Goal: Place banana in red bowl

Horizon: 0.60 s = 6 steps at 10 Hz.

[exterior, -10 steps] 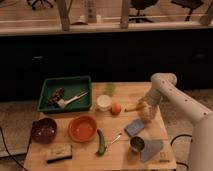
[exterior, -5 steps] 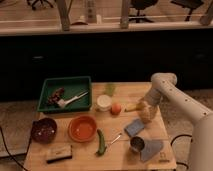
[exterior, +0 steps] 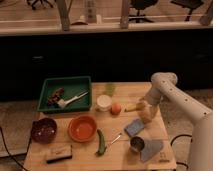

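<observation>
The banana [exterior: 131, 107] is a small yellow curved fruit lying on the wooden table [exterior: 80, 152], right of the round orange fruit [exterior: 116, 108]. The red bowl [exterior: 82, 128] stands empty at the table's front middle-left. My gripper [exterior: 143, 111] hangs at the end of the white arm [exterior: 172, 95], low over the table just to the right of the banana. I cannot tell whether it touches the banana.
A green tray [exterior: 49, 85] with utensils sits at the back left. A dark bowl [exterior: 44, 130], a white cup [exterior: 103, 102], a green vegetable [exterior: 101, 142], a blue sponge [exterior: 135, 127], a metal cup [exterior: 137, 145] and a grey cloth [exterior: 152, 149] lie around.
</observation>
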### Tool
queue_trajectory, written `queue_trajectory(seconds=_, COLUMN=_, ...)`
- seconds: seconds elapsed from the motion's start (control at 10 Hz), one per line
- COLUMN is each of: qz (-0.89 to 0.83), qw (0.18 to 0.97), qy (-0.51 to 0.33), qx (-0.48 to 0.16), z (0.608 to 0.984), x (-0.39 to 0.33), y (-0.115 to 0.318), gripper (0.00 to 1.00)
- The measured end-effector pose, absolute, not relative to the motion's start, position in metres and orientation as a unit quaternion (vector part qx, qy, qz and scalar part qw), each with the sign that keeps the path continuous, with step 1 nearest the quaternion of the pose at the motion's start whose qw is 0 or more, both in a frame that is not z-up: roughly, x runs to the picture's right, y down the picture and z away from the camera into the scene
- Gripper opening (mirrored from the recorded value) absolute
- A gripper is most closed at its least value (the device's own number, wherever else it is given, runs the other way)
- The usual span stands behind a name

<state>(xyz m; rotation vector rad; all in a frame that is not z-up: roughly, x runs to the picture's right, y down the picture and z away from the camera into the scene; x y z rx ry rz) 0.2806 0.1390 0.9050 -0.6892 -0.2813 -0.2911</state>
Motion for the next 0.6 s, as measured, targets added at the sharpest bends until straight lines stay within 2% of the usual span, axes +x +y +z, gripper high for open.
queue_trajectory(seconds=0.6, qz=-0.14, qw=0.923, qy=-0.136, qx=-0.331, z=0.9072, x=0.2845, y=0.1371, gripper=0.8)
